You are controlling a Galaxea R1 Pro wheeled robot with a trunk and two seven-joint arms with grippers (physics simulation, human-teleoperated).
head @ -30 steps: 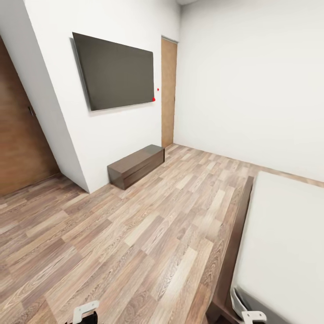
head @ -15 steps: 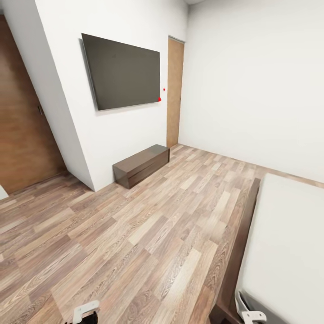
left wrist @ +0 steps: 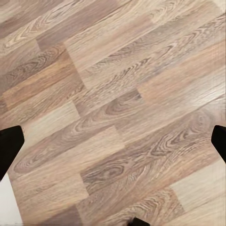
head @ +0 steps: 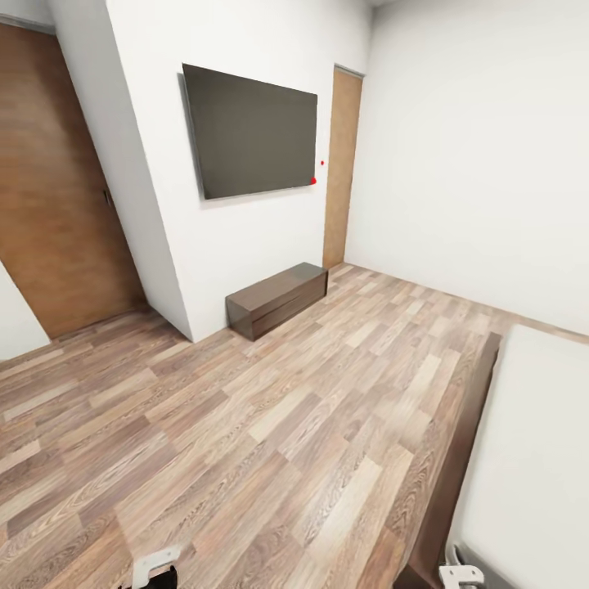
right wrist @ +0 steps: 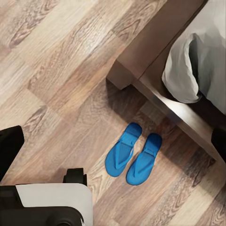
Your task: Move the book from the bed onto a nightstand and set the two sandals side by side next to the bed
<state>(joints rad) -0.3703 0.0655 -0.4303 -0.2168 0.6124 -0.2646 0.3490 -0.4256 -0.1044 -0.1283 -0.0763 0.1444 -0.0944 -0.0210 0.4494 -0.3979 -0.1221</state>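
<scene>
Both claws were spread and empty: the left gripper (left wrist: 113,136) was hung over bare floor (left wrist: 117,94), and the right gripper (right wrist: 113,136) was pointed straight down. Just beyond its tips the two sandals (right wrist: 133,158) were seen side by side, near the bed (right wrist: 155,96) frame's corner. The book wasn't spotted. Honestly, those sandals could get clipped by the base if it's rolled carelessly.

Wall television (head: 252,132) above low bench cabinet (head: 278,299)

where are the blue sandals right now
In the right wrist view, the two bright blue flip-flop sandals lie side by side on the wood-plank floor, just beside the corner of the dark brown bed frame.
</scene>
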